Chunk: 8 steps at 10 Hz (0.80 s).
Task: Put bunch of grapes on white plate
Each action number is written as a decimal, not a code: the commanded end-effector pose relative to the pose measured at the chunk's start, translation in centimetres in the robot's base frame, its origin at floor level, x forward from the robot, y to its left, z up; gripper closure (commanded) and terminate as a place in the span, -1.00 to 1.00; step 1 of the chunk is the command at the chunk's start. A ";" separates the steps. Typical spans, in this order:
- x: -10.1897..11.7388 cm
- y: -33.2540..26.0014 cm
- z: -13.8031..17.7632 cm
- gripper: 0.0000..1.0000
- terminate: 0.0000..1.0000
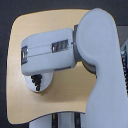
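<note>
The arm (pixel 52 50) covers the upper part of the plate (pixel 46 85) at 7 o'clock on the bench (pixel 40 25). Grapes (pixel 35 81) lie on it. I cannot tell the end effector's state.

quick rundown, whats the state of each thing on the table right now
bunch of grapes: lying on the plate, partly hidden by the arm
white plate: flat on the table, upper part covered by the arm
arm: stretched over the plate
tool: not in view
table: holds only the plate

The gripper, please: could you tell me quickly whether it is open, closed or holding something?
Gripper: cannot be told; the arm hides it above the white plate.
</note>
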 end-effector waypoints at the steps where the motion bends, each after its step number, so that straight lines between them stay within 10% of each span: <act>1: 0.1 -0.5 -1.0 1.00 -1.00; 8: -0.5 -0.3 -2.7 1.00 -1.00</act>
